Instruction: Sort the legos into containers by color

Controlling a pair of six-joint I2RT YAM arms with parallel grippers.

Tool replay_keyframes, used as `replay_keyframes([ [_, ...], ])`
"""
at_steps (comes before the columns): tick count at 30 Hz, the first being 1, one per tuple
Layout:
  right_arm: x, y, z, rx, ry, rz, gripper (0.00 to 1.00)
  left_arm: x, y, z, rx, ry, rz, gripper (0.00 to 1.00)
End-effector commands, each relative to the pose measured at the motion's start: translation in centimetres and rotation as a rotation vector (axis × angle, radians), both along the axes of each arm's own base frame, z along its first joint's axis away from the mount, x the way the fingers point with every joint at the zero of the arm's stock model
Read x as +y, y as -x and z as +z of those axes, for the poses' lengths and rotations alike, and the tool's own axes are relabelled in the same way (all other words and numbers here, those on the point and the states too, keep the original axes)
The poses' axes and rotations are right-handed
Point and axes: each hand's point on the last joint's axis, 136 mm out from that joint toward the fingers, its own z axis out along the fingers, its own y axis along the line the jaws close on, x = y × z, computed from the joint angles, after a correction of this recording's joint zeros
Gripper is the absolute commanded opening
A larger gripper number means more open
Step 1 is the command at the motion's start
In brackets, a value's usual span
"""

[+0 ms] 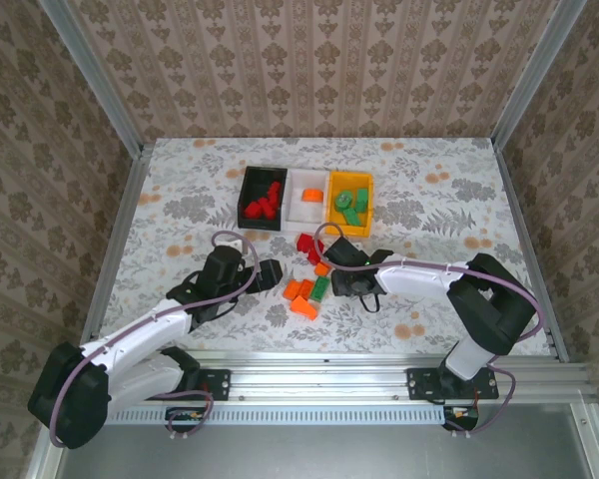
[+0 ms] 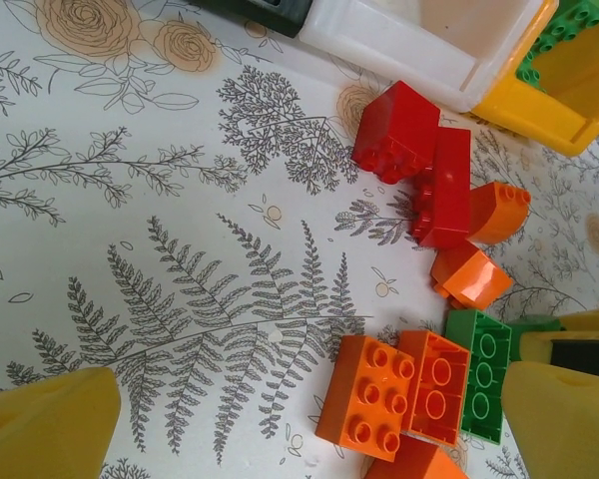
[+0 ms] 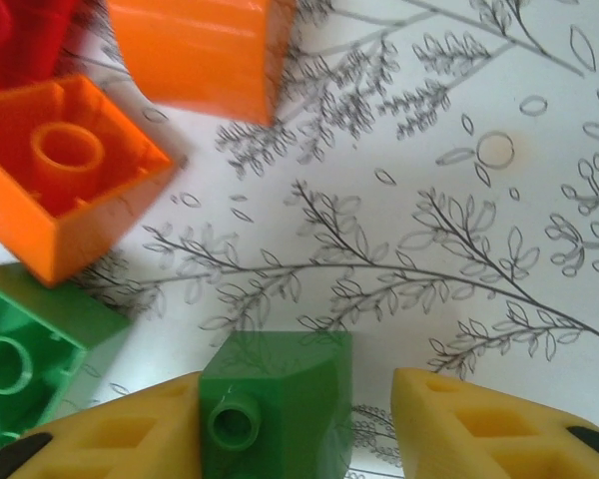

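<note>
Green lego (image 3: 275, 384) inside the parted right claw (image 3: 298, 399), bottom edge cropped.

Noting yellow fingers (image 3: 479, 429) on right claw (image 3: 299, 384), flanking green brick (image 3: 275, 399). Sitting beyond claw: black bin (image 1: 248, 190) holding red bricks (image 1: 265, 205), white bin (image 1: 304, 212) holding orange piece (image 1: 309, 195), yellow bin (image 1: 333, 190) holding green bricks (image 1: 349, 205). Spreading beneath: white tablecloth (image 3: 459, 200), grey ferns.

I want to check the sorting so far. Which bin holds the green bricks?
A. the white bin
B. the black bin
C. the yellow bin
C: the green bricks lie in the yellow bin, while the black bin holds red bricks.
</note>
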Motion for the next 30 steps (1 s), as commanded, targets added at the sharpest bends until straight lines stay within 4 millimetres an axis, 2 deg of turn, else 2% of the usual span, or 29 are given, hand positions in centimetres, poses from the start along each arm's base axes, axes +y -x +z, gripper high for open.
replay_keyframes([
  [1, -1.1, 0.4, -0.2, -0.022, 0.03, 0.003, 0.47, 0.1, 0.2, -0.2, 0.006, -0.007, 0.003, 1.0],
  [9, 0.3, -0.3, -0.6, -0.02, 0.023, 0.058, 0.3, 0.1, 0.0, -0.1, 0.009, -0.018, 0.006, 1.0],
  [15, -0.2, -0.1, 0.8, -0.055, 0.015, 0.069, 0.25, -0.2, -0.4, 0.5, 0.002, -0.025, 0.003, 1.0],
  [22, 0.3, -1.3, 5.3, -0.145, -0.022, 0.081, 0.25, -0.5, -0.6, 0.3, 0.008, -0.018, 0.008, 1.0],
  [26, 0.3, -3.9, 8.9, -0.222, -0.037, 0.069, 0.25, -0.9, -0.9, 0.4, 0.01, -0.016, 0.001, 1.0],
  [30, -0.8, -8.3, 12.0, -0.286, -0.081, -0.004, 0.25, -1.2, -0.9, 0.0, 0.019, -0.02, -0.008, 1.0],
])
